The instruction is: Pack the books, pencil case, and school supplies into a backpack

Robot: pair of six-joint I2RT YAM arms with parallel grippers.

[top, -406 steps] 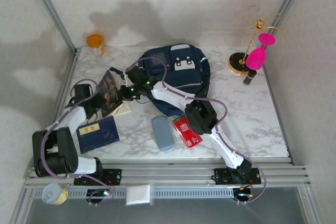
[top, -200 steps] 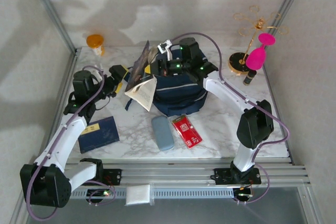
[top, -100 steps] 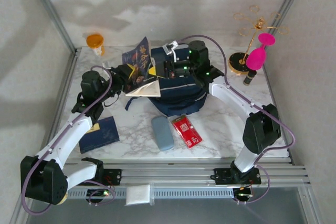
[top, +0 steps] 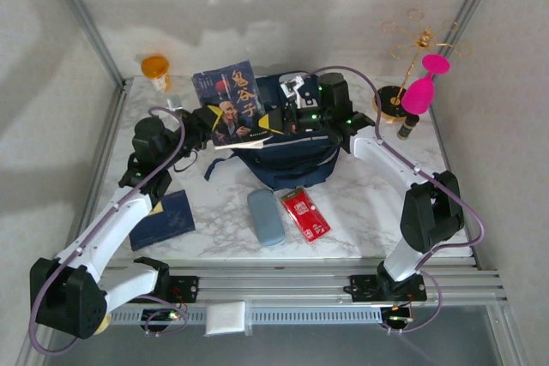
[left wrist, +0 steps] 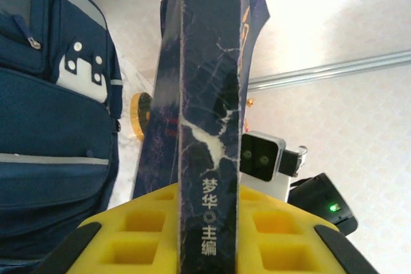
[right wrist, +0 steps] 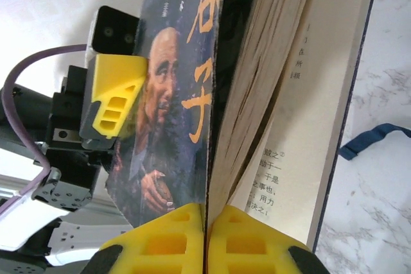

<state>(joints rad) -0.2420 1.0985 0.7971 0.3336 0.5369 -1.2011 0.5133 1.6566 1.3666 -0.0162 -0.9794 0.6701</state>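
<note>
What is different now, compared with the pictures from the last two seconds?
The right gripper lifted the navy book off the table and up by the backpack. The left gripper then closed on its spine. The blue book, pencil case and red packet stayed.

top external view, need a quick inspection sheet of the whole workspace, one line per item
surface: white marble table, no spills seen
job's things: backpack at the far middle; navy book held up in the air at its left side; blue book, pencil case and red packet lie flat on the table
clutter: orange cup, gold stand, pink goblet, dark tube, in the far corners
grippers: left gripper shut on the navy book's spine; right gripper shut on its front cover, pages hanging open
cables: purple cable loops above the right arm, another along the left arm
surroundings: pale walls, metal frame posts
</note>
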